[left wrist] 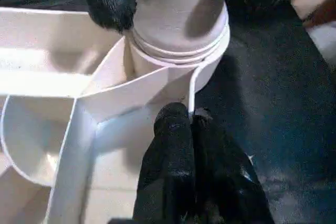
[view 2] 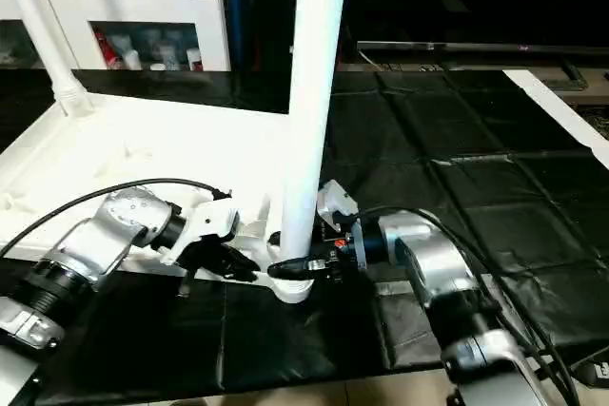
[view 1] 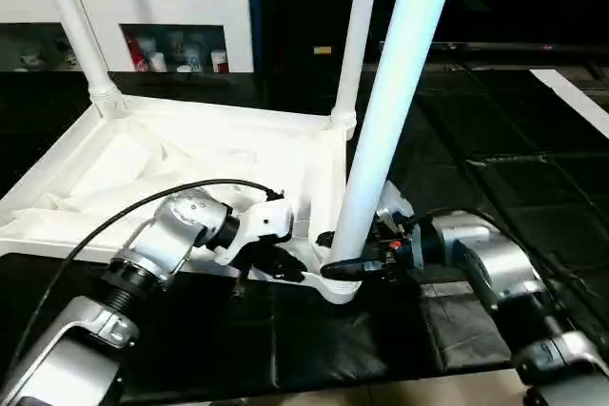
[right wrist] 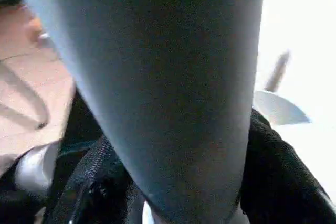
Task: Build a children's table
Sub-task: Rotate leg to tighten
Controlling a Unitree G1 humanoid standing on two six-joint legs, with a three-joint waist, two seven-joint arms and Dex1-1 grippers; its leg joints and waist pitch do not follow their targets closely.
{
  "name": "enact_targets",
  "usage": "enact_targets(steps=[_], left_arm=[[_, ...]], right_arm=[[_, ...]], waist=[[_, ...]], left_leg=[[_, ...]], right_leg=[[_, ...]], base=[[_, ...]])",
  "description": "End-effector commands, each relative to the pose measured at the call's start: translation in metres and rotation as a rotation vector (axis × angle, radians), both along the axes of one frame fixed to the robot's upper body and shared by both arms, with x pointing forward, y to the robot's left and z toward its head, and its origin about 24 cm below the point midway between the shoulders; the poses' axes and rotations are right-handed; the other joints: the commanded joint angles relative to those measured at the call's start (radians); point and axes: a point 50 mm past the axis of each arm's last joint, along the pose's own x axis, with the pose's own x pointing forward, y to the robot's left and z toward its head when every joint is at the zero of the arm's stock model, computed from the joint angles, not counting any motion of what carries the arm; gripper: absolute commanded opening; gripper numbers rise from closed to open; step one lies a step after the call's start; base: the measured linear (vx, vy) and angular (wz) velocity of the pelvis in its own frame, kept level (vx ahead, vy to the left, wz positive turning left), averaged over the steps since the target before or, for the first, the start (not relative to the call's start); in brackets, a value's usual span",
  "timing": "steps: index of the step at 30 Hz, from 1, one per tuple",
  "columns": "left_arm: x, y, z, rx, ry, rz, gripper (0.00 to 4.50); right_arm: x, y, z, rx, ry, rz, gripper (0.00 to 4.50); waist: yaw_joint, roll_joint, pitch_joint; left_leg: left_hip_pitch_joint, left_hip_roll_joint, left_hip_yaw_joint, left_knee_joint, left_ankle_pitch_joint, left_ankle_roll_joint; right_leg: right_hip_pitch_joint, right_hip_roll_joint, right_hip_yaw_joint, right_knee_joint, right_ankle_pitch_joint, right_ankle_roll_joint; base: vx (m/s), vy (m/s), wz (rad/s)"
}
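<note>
The children's table top (view 1: 143, 168) lies upside down on a black mat, ribbed side up. Two white legs (view 1: 76, 35) (view 1: 357, 35) stand in its far corner sockets. A third leg (view 1: 390, 111) stands upright in the near right socket (left wrist: 178, 51). My right gripper (view 1: 354, 268) is shut on this leg just above the socket, with black fingers (right wrist: 278, 171) on both sides of it. My left gripper (left wrist: 188, 116) is shut, its tips resting on the table's rim right beside that socket, a little left of the leg.
A white glass-door cabinet (view 1: 162, 16) stands behind the table top. The black mat (view 1: 495, 140) stretches to the right, with a white strip (view 1: 580, 92) at its far right edge. The mat's front edge and bare floor (view 1: 381, 392) lie close under my forearms.
</note>
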Motion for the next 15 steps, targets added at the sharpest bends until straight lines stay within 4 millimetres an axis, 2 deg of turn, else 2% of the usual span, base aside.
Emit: enact_targets(steps=[1,2,3,4,6,7,8,9,10,11,12,14,15], left_arm=[[0.006,-0.011,-0.002,-0.008,-0.027,0.087,0.0],[0.009,-0.014,-0.002,-0.021,-0.033,0.142,0.0],[0.011,-0.016,-0.002,-0.033,-0.033,0.174,0.0],[0.012,-0.018,-0.002,-0.042,-0.029,0.198,0.0],[0.015,-0.022,-0.002,-0.064,-0.026,0.253,0.0],[0.017,-0.024,-0.001,-0.073,-0.028,0.281,0.0],[0.022,-0.029,0.001,-0.097,-0.034,0.356,0.0],[0.023,-0.03,0.001,-0.102,-0.035,0.375,0.0],[0.024,-0.031,0.002,-0.106,-0.036,0.39,0.0],[0.03,-0.035,0.004,-0.125,-0.042,0.468,0.0],[0.03,-0.035,0.004,-0.125,-0.042,0.468,0.0],[0.038,-0.042,0.007,-0.149,-0.069,0.588,0.0],[0.038,-0.042,0.007,-0.149,-0.069,0.588,0.0]], right_arm=[[-0.002,0.01,-0.014,-0.019,0.058,-0.089,2.22],[0.001,0.012,-0.019,-0.033,0.063,-0.196,2.18],[0.003,0.013,-0.021,-0.032,0.067,-0.245,2.16],[0.004,0.015,-0.023,-0.03,0.073,-0.279,2.16],[0.006,0.021,-0.025,-0.023,0.089,-0.355,2.12],[0.008,0.024,-0.026,-0.018,0.097,-0.389,2.12],[0.013,0.034,-0.027,-0.007,0.121,-0.474,2.1],[0.015,0.036,-0.027,-0.005,0.128,-0.495,2.09],[0.016,0.038,-0.027,-0.003,0.134,-0.51,2.08],[0.023,0.05,-0.028,-0.009,0.165,-0.604,2.07],[0.023,0.05,-0.028,-0.009,0.165,-0.604,2.07],[0.033,0.066,-0.025,-0.021,0.171,-0.715,2.07],[0.033,0.066,-0.025,-0.021,0.171,-0.715,2.07]], waist=[[-0.013,0.003,-0.055],[-0.017,0.006,-0.053],[-0.024,0.004,-0.049],[-0.035,0.002,-0.049],[-0.046,0.006,-0.047],[-0.057,0.003,-0.046],[-0.064,0.005,-0.048],[-0.071,0.006,-0.048],[-0.079,0.008,-0.049],[-0.093,0.009,-0.05],[-0.095,0.012,-0.051],[-0.114,0.011,-0.051],[-0.116,0.006,-0.051]], left_leg=[[0.009,0.008,0.001,-0.079,-0.301,-0.011],[0.008,0.007,-0.002,-0.081,-0.307,-0.019],[0.013,0.002,-0.003,-0.078,-0.332,-0.022],[0.012,-0.001,-0.006,-0.077,-0.34,-0.022],[0.012,-0.004,-0.011,-0.078,-0.36,-0.017],[0.008,-0.005,-0.013,-0.079,-0.373,-0.017],[0.01,-0.008,-0.016,-0.077,-0.385,-0.013],[0.008,-0.007,-0.016,-0.078,-0.387,-0.013],[0.008,-0.007,-0.021,-0.079,-0.397,-0.014],[0.004,-0.008,-0.023,-0.08,-0.407,-0.015],[0.005,-0.008,-0.025,-0.08,-0.41,-0.015],[-0.001,-0.008,-0.035,-0.082,-0.424,-0.009],[-0.005,-0.008,-0.037,-0.083,-0.424,-0.007]], right_leg=[[0.041,-0.052,0.043,-0.082,-0.437,-0.155],[0.041,-0.053,0.04,-0.09,-0.499,-0.126],[0.035,-0.054,0.035,-0.103,-0.573,-0.098],[0.036,-0.054,0.032,-0.109,-0.613,-0.077],[0.035,-0.052,0.025,-0.117,-0.64,-0.059],[0.036,-0.05,0.022,-0.119,-0.652,-0.047],[0.036,-0.052,0.017,-0.126,-0.669,-0.038],[0.036,-0.051,0.016,-0.124,-0.663,-0.041],[0.037,-0.051,0.01,-0.128,-0.659,-0.042],[0.041,-0.049,0.005,-0.128,-0.642,-0.046],[0.041,-0.05,0.003,-0.129,-0.639,-0.047],[0.043,-0.052,0.002,-0.127,-0.6,-0.065],[0.047,-0.051,-0.001,-0.129,-0.6,-0.065]], base=[[0.0,0.0,0.0],[0.0,0.0,0.0],[0.0,0.0,0.0],[0.0,0.0,0.0],[0.0,0.0,0.0],[0.0,0.0,0.0],[0.0,0.0,0.0],[0.0,0.0,0.0],[0.0,0.0,0.0],[0.0,0.0,0.0],[0.0,0.0,0.0],[0.0,0.0,0.0],[0.0,0.0,0.0]])
